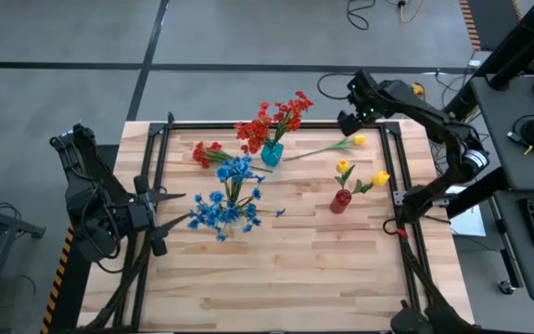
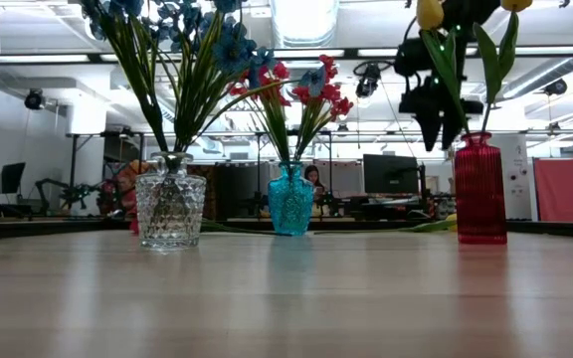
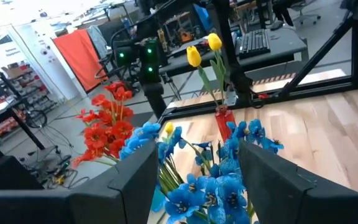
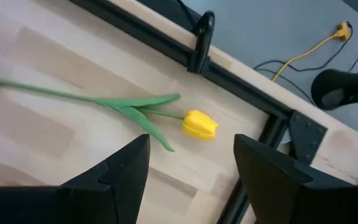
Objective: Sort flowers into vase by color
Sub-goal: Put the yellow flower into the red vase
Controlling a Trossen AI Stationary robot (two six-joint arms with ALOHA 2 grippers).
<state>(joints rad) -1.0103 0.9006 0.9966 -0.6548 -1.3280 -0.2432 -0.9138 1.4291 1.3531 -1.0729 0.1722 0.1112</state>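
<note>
A loose yellow flower (image 4: 199, 124) lies flat on the wood near the table's far right corner, its green stalk (image 1: 311, 151) pointing toward the teal vase (image 1: 272, 154) of red flowers. My right gripper (image 4: 191, 163) hovers open above it, clear of it. Two more yellow flowers stand in the red vase (image 1: 340, 200). The blue flowers (image 1: 230, 199) fill the clear glass vase (image 2: 170, 209). A few red flowers (image 1: 207, 153) lie loose on the table at the far left. My left gripper (image 1: 160, 221) stands open and empty at the left edge, facing the blue flowers (image 3: 210, 186).
A dark metal frame (image 1: 276, 123) runs around the tabletop, with a clamp (image 4: 202, 37) on the far rail close to the loose yellow flower. The three vases stand in a loose row across the table's far half. Bare wood (image 1: 286, 278) covers the near half.
</note>
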